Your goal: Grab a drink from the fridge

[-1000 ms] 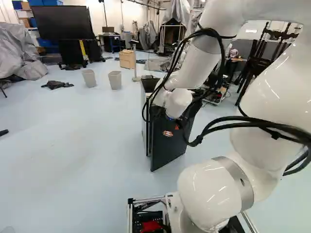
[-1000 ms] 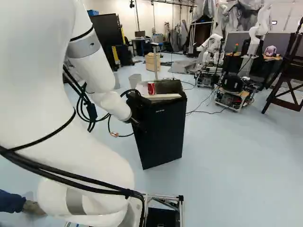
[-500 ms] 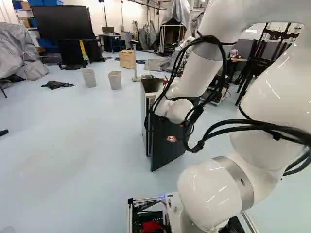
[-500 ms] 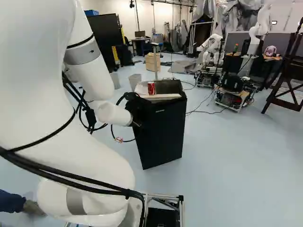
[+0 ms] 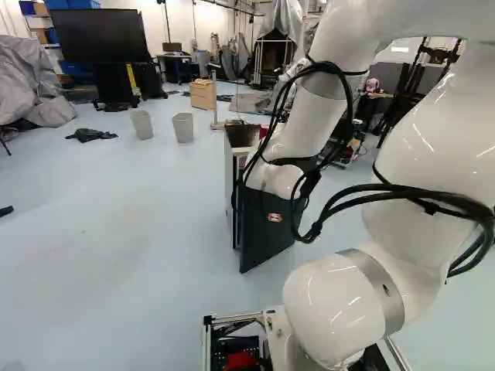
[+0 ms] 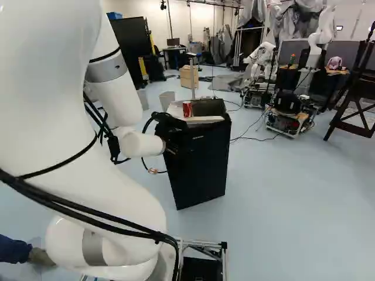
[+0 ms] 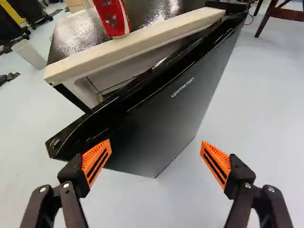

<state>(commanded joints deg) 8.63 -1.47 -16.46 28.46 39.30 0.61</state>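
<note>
Ahead stands the black fridge (image 6: 206,106), its door (image 7: 180,107) ajar, a pale bar (image 7: 142,42) along its top. My gripper (image 6: 173,147) is near that door, fingers spread wide apart. The red can (image 7: 113,18) (my drink) stands atop the fridge, by the bar.

From here, a red cylindrical metal can (image 6: 187,109) stands on the boxy black fridge (image 6: 208,107); two tapered grey bins (image 5: 183,129) sit beyond, leftward.

wrist view: can (image 7: 113,18) cut off | fridge (image 7: 78,38) inside: seemingly hidden
</note>
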